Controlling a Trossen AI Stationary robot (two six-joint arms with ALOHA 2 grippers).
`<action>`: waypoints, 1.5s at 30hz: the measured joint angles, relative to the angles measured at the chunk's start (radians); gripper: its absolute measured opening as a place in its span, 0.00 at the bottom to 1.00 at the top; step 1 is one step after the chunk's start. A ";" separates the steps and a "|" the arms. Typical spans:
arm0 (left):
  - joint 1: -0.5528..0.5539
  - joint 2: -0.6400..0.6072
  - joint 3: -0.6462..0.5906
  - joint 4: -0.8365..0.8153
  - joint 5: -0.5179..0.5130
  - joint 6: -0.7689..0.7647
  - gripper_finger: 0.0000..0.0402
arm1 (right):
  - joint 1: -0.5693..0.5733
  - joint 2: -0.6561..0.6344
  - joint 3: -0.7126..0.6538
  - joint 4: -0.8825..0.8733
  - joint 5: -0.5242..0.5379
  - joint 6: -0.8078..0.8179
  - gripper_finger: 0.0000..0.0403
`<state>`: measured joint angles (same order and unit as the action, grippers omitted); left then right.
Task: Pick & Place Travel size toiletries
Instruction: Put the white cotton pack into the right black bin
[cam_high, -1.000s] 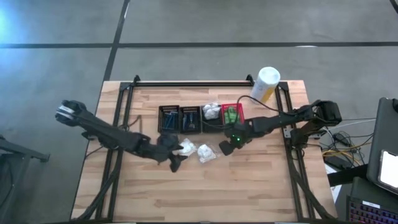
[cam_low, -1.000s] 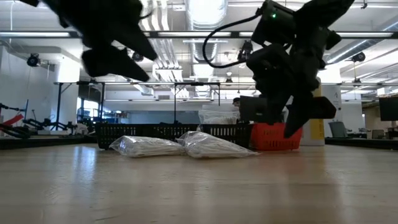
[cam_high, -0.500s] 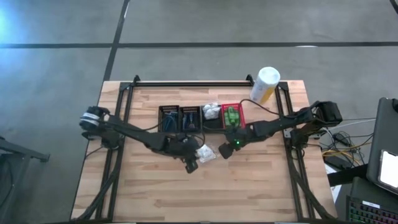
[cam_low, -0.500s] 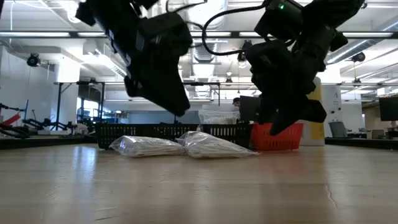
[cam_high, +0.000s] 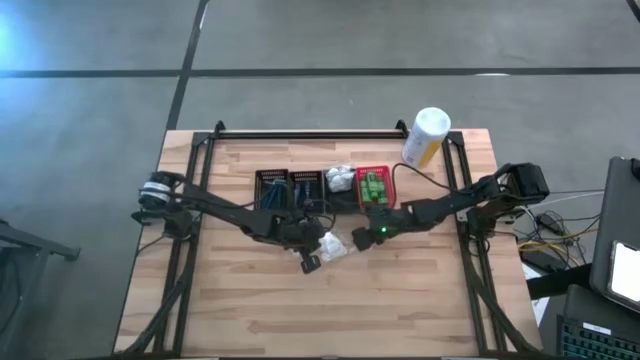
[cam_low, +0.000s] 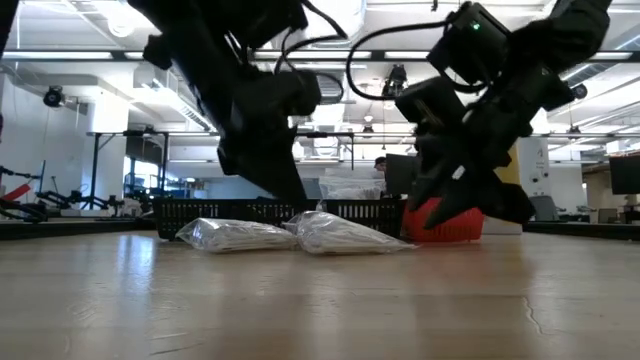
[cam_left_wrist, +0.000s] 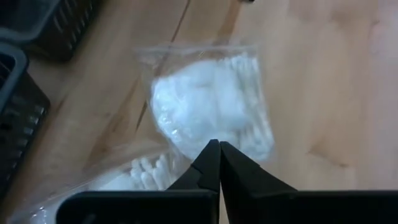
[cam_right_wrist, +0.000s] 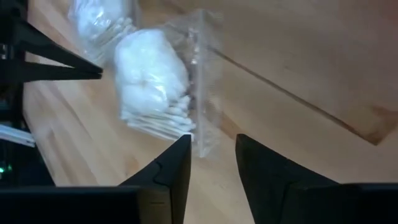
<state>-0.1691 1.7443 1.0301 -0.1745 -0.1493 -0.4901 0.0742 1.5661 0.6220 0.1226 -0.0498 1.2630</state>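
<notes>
Two clear bags of white cotton swabs lie flat on the wooden table, one (cam_low: 235, 235) beside the other (cam_low: 345, 235). My left gripper (cam_left_wrist: 218, 147) is shut, its tips over the near edge of the right-hand bag (cam_left_wrist: 211, 106); the other bag (cam_left_wrist: 140, 171) lies beside the fingers. My right gripper (cam_right_wrist: 211, 142) is open, slanting down, and that same bag's (cam_right_wrist: 152, 81) sealed edge lies between its tips. In the high view my left gripper (cam_high: 310, 258) and my right gripper (cam_high: 357, 241) flank this bag (cam_high: 332, 246). My left gripper's shut fingertips (cam_left_wrist: 211, 152) stand over the bag's edge, slanting down from the table's left; I cannot tell whether they touch it. My right gripper's fingers (cam_right_wrist: 180, 149) stand on either side of the bag's sealed edge (cam_right_wrist: 205, 134); whether they touch it cannot be told.
A row of small baskets stands behind the bags: two black ones with dark tubes (cam_high: 288, 190), one with a white bundle (cam_high: 340, 179), a red one with green bottles (cam_high: 374, 186). A tall white-and-yellow canister (cam_high: 425, 135) stands far right. Bare wood lies toward the near edge.
My left gripper has swung toward the table's right and down to the bags, and its fingers have shut. My right gripper has tipped further down and sunk toward the right-hand bag. Both bags lie where they were.
</notes>
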 joint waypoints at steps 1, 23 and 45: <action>0.003 0.009 -0.001 -0.001 0.000 0.000 0.01 | 0.001 0.000 -0.011 0.011 0.000 0.015 0.31; 0.014 0.123 -0.002 0.103 0.061 -0.036 0.03 | 0.028 0.029 -0.042 0.128 -0.004 0.065 0.45; 0.014 0.121 -0.003 0.066 0.109 -0.034 0.03 | 0.013 0.136 0.072 0.177 -0.012 0.016 0.37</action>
<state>-0.1551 1.8648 1.0275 -0.1089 -0.0402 -0.5243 0.0868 1.7020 0.6940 0.2992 -0.0616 1.2793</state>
